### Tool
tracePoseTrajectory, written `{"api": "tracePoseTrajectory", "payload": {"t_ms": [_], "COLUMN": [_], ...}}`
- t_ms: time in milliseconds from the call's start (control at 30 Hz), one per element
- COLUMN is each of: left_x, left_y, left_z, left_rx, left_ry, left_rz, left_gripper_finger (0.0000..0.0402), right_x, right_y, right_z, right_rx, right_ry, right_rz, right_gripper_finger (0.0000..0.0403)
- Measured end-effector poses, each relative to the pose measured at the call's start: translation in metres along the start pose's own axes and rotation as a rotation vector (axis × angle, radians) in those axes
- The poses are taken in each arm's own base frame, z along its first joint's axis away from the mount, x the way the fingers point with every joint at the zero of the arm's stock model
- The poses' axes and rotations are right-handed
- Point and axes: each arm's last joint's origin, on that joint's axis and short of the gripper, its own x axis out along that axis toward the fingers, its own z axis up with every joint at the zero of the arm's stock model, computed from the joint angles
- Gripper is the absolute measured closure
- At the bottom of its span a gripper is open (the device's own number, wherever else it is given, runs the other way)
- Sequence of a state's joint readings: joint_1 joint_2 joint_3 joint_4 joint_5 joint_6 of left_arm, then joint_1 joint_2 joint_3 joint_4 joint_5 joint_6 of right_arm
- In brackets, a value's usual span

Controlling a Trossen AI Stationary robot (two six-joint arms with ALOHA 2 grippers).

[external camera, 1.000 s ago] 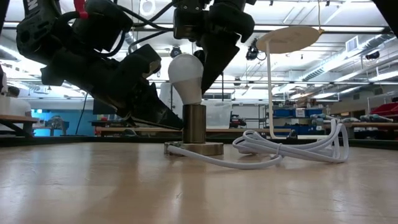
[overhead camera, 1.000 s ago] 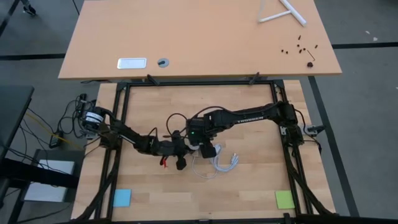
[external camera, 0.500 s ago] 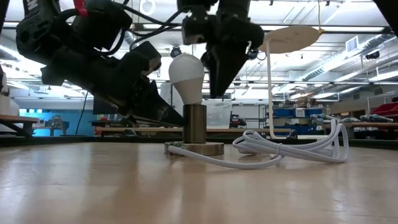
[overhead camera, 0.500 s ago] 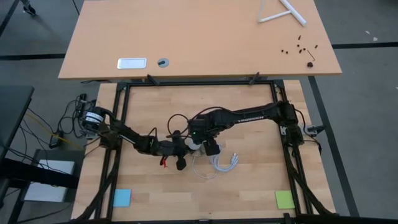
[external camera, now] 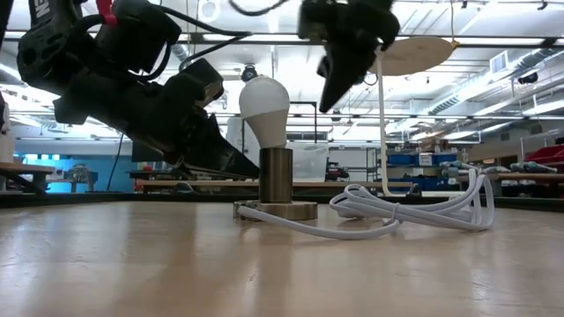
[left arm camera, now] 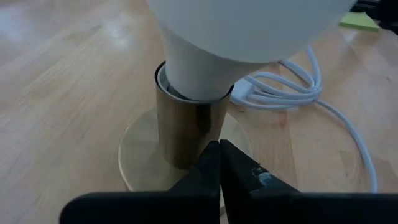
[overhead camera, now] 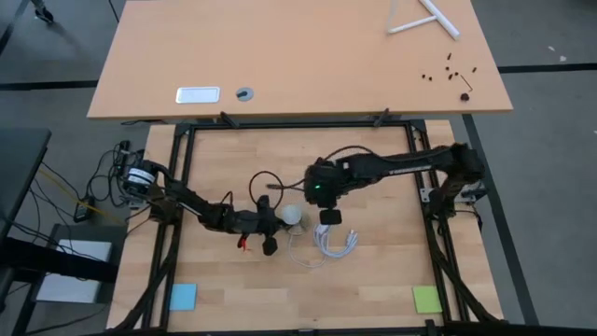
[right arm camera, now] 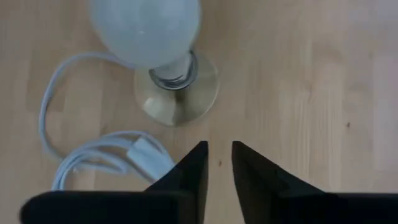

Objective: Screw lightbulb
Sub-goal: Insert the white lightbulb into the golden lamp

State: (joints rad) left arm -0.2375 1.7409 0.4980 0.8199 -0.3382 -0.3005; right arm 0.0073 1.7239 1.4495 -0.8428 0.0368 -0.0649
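Note:
The white frosted lightbulb [external camera: 264,104] stands upright with its base in the brass socket [external camera: 276,176], which rests on its round disc foot [external camera: 275,210] on the wooden table. It also shows in the high view [overhead camera: 292,216]. My left gripper [left arm camera: 219,152] is shut, its tips at the socket's lower part, on the bulb's left [overhead camera: 269,224]. My right gripper [right arm camera: 219,149] hangs above and to the right of the bulb [external camera: 330,97], fingers pointing down with a narrow gap, empty. My left gripper has its shut fingertips against the lower part of the socket's brass cylinder [left arm camera: 186,146], just above the disc foot. The fingers come slanting down from the table's left. The socket stands upright on the table.
The socket's white cord [overhead camera: 334,243] lies coiled on the table right of the socket, below my right gripper; it also shows in the low view [external camera: 423,207]. A blue note [overhead camera: 183,296] and a green note [overhead camera: 427,299] lie near the front edge.
My right gripper has come away from the bulb, rising and moving toward the table's right edge. The bulb stays upright in the socket. My left gripper has kept still at the socket.

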Motion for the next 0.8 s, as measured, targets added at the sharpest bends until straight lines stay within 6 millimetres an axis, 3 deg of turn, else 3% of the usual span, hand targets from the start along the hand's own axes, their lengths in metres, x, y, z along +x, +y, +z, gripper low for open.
{"api": "tracePoseTrajectory", "payload": {"t_ms": [167, 300, 500, 800], "left_x": [0.0, 0.0, 0.0, -0.013], "left_y": [0.0, -0.001, -0.001, -0.005], "left_z": [0.001, 0.004, 0.005, 0.003], "left_rx": [-0.001, -0.007, -0.014, -0.027], "left_ry": [-0.006, -0.036, -0.052, -0.046], "left_rz": [-0.002, -0.01, -0.015, -0.042], "left_gripper_finger": [0.0397, 0.0397, 0.0398, 0.0398], "right_x": [-0.001, -0.01, -0.028, -0.054], "right_y": [0.001, 0.003, 0.013, 0.017], "right_z": [-0.031, -0.039, -0.017, 0.021], "right_rx": [0.092, 0.095, 0.062, -0.039], "right_ry": [-0.2, -0.413, -0.549, -0.429], "right_rz": [0.0, 0.035, 0.131, 0.122], "right_gripper_finger": [0.0361, 0.0389, 0.0386, 0.0325]}}
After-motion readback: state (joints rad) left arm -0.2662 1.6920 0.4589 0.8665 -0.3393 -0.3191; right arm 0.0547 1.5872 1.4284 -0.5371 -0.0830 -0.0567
